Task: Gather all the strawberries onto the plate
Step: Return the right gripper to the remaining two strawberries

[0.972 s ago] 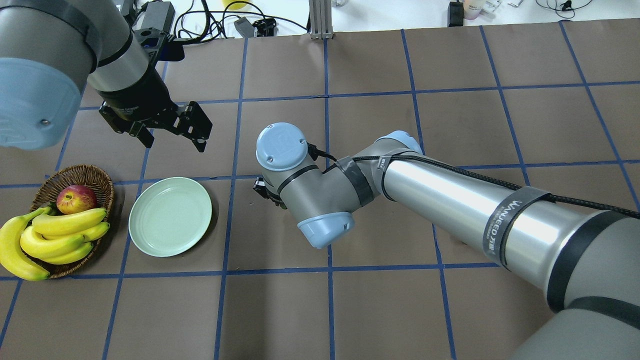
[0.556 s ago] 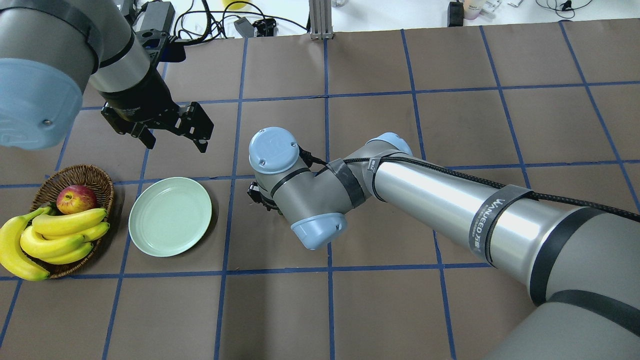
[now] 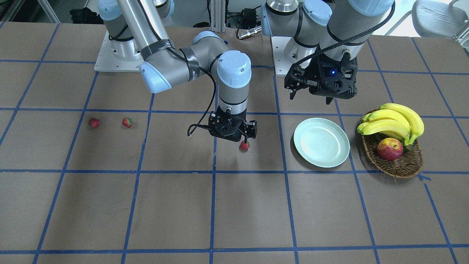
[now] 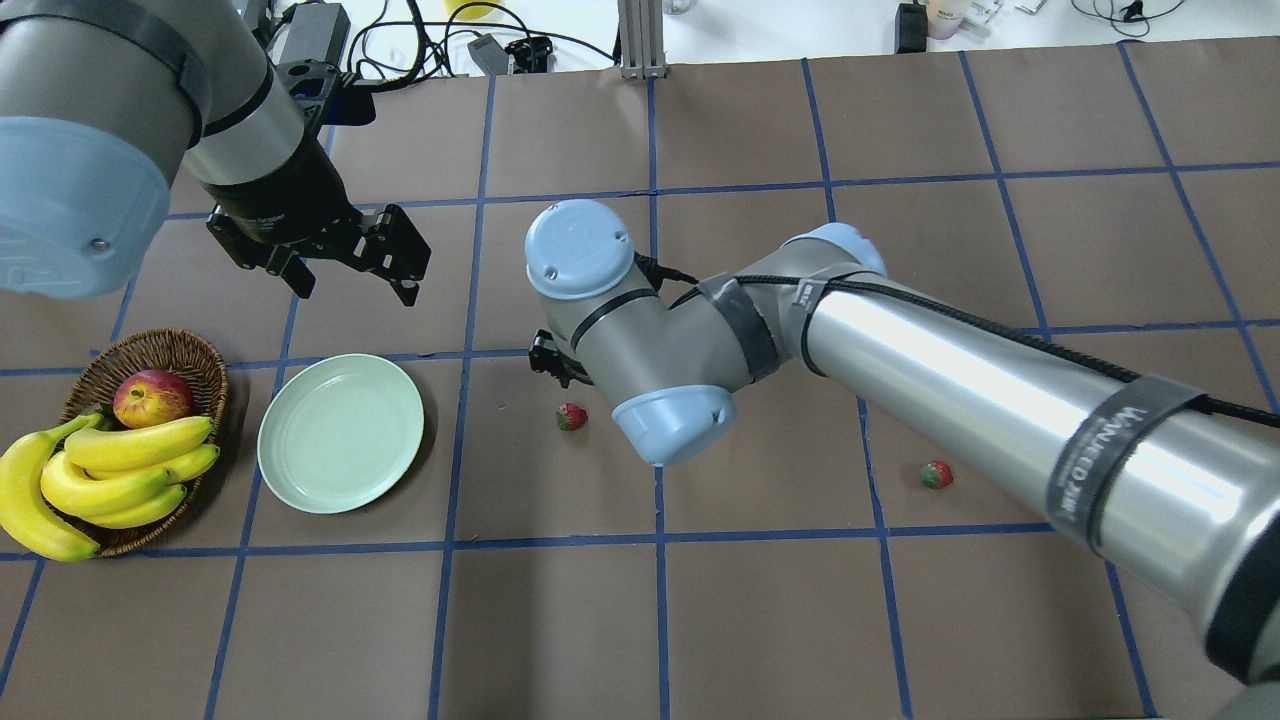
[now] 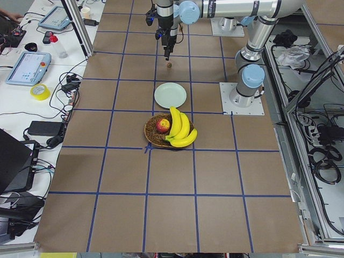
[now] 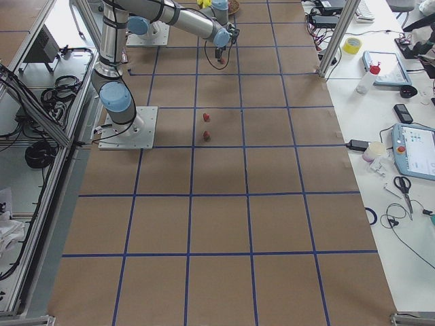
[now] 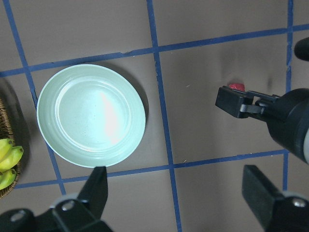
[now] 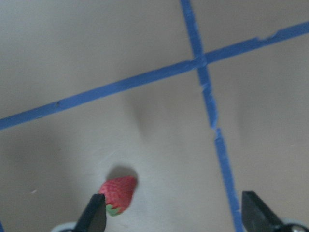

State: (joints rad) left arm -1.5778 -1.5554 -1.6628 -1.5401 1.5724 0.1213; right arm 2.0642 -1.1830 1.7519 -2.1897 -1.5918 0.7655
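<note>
right gripper (image 8: pixel 176 215) spread wide over desk (image 8: pixel 145 58), strawberry (image 8: pixel 118 193) at lower left of frame; left gripper (image 7: pixel 177 189) likewise spread, plate (image 7: pixel 72 145) at centre left

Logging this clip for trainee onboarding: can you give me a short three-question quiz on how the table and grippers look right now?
1. How many strawberries lie in the plate?
2. True or false: the right gripper is shut on a strawberry.
3. What shares the basket with the bananas? A apple; B orange; C strawberry.
Key: 1 zero; 2 false, it is open; 3 A.
</note>
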